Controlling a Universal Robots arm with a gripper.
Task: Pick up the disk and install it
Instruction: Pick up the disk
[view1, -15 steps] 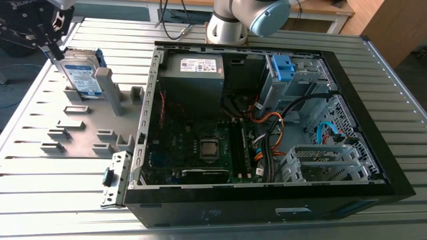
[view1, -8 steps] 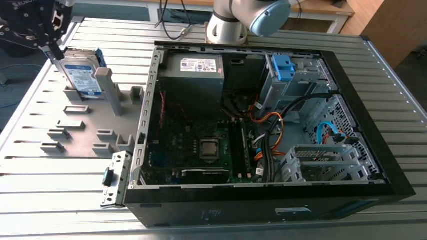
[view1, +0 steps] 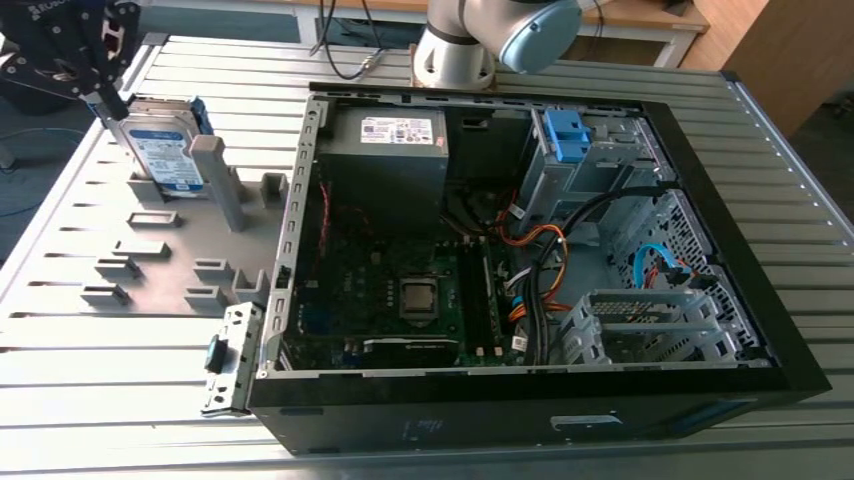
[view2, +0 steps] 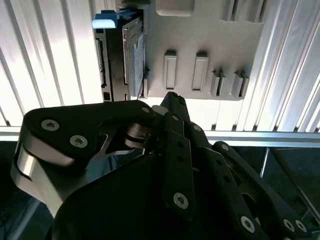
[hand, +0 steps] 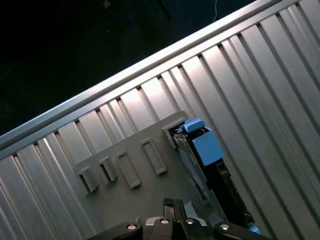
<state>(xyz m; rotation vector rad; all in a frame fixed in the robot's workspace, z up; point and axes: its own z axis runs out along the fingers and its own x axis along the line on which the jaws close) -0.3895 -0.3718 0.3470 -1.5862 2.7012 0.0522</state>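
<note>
Over on the exterior view's left, far side of the table (view1: 80, 400), the gripper (view1: 107, 102) points down at the disk's (view1: 163, 150) top edge. The disk stands on edge in a grey holder plate (view1: 174, 255), beside the open PC case (view1: 534, 400).

In the second wrist view the gripper (view2: 172, 100) sits just beside the upright disk (view2: 127, 55).

In the first wrist view the disk (hand: 205, 155) is in the plate's end slot, gripper (hand: 172, 205) near it. It's closed.

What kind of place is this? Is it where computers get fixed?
Probably a robot workshop or lab bench. An open computer case sits on a ribbed metal table, a robot arm rises beyond it, and a disk stands in a grey holder.
</note>
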